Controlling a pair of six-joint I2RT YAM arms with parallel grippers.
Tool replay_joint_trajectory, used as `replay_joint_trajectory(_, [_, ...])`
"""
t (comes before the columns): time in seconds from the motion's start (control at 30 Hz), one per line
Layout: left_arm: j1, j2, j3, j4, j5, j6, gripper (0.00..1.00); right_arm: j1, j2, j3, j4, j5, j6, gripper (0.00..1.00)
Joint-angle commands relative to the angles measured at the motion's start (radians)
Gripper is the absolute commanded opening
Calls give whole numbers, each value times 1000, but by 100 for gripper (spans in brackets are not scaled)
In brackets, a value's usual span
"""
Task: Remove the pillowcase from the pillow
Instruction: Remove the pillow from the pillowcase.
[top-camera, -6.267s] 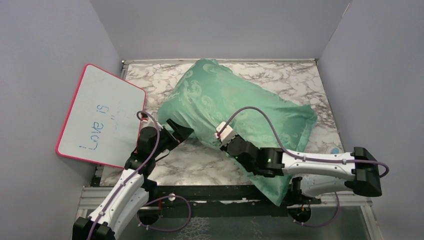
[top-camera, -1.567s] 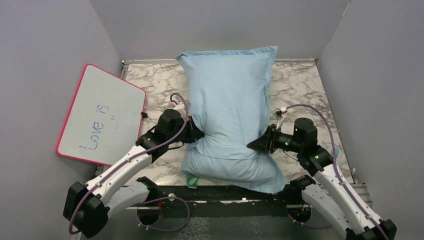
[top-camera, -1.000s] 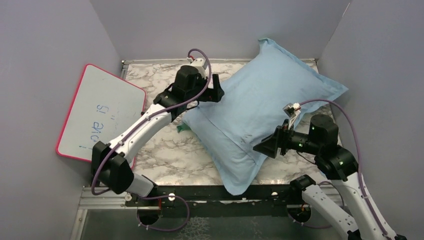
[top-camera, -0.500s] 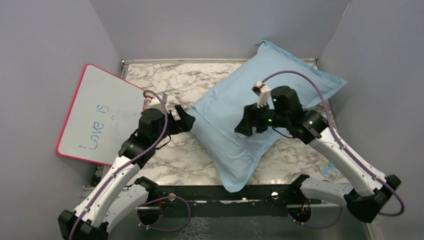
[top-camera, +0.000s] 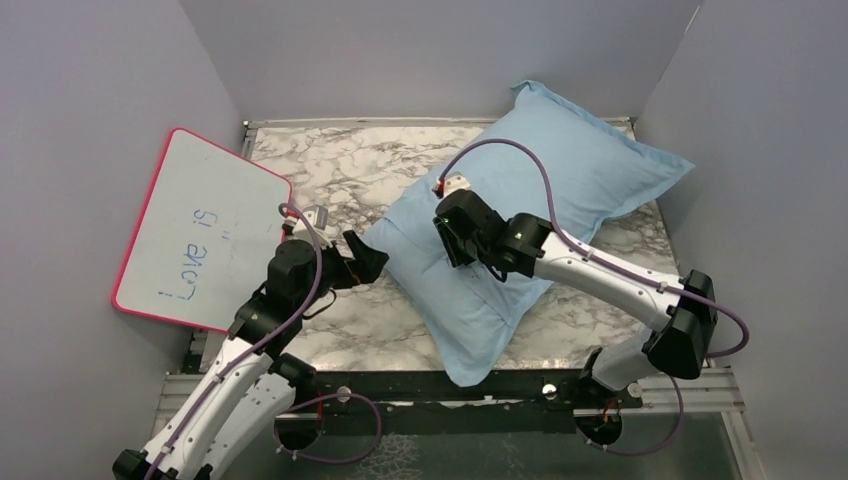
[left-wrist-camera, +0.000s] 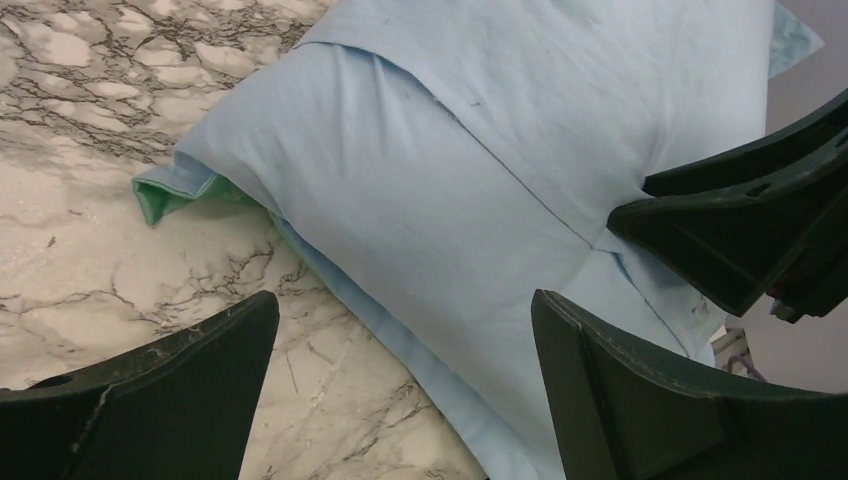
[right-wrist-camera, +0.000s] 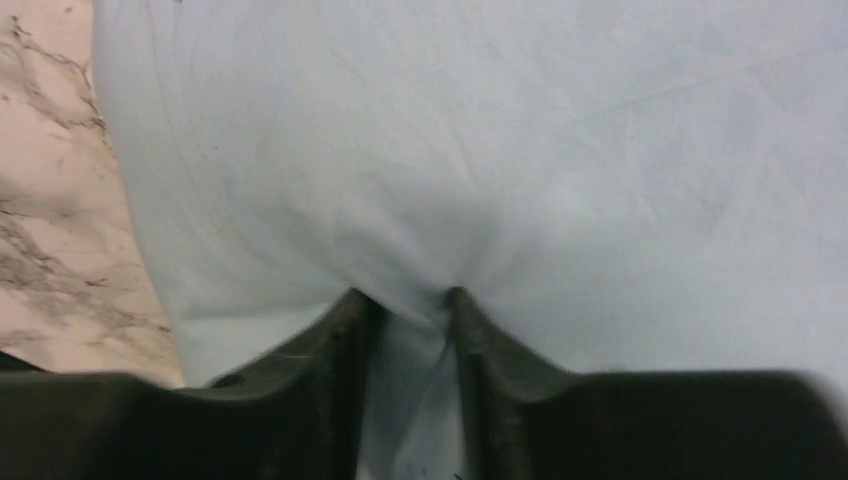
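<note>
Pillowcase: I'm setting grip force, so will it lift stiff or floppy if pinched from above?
Probably floppy: the pillowcase puckers into a fold pinched in the right gripper. Likely thin and light: its corner lies limp on the table. A pinch may lift cloth alone, or drag its plump bulk along.

1. The pillowcase (top-camera: 560, 190) now shows light blue, not teal-green, and lies diagonally toward the far right.
2. The right fingers (right-wrist-camera: 320, 365) now pinch a fold of it.
3. The left fingers (left-wrist-camera: 180, 390) are drawn back and spread wide.
</note>
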Motion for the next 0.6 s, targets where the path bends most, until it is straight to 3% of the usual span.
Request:
replay_joint_trajectory(0.0, [3,-43,-16,-15,69,-7,99,2,-70,-110,147,69,51,24])
replay_joint_trajectory(0.03, [3,-45,-21,-17,70,-1,99,2,-87,-125,172,68,43,13])
replay_joint_trajectory(0.1, [3,-41,-35,-12,73,9,99,1,-114,-126,181,96,42,1])
replay_joint_trajectory(0.23, [3,11,-52,83,232,-10,99,2,-192,-120,172,184,55,1])
replay_joint_trajectory(0.37, [2,88,-126,393,437,-152,95,2,-317,-197,233,214,71,1])
replay_joint_trajectory(0.57, [-28,216,-146,579,400,-184,95,2,-405,-343,308,27,148,1])
